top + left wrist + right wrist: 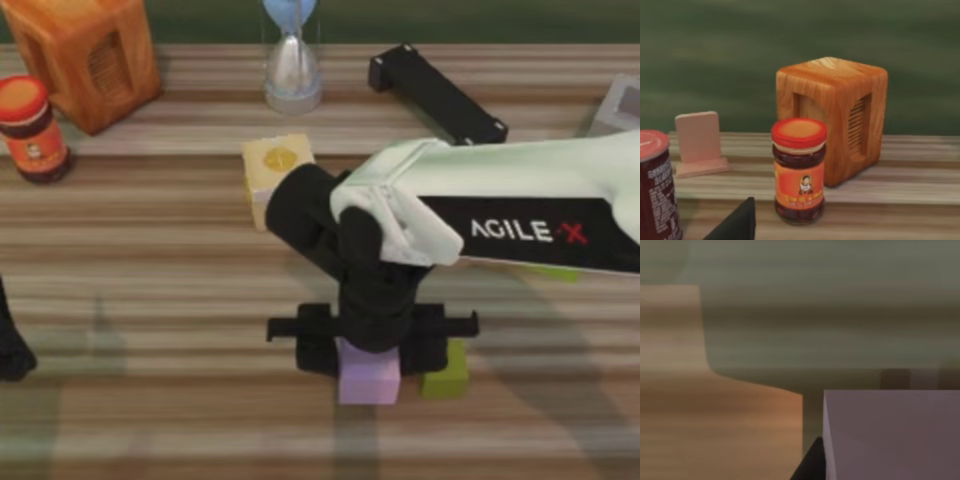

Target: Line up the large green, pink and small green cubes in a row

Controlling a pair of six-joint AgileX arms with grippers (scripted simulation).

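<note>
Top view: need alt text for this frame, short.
The right arm reaches in from the right, its gripper low over the pink cube near the table's front edge, with the small green cube just to the cube's right. A cream cube, hourglass, black bar, wooden box and red-lidded jar sit behind; the left gripper is parked at the left edge.

A striped wooden bench point(150, 260) carries everything before me. Along its far edge stand an orange wooden box point(88, 55), a red-lidded sauce jar point(30, 128), an hourglass point(292, 60) and a black bar point(435, 95). A cream cube point(272, 170) sits mid-bench. Near the front edge, a pink cube point(368, 382) lies just beside a small green cube point(446, 375).
</note>
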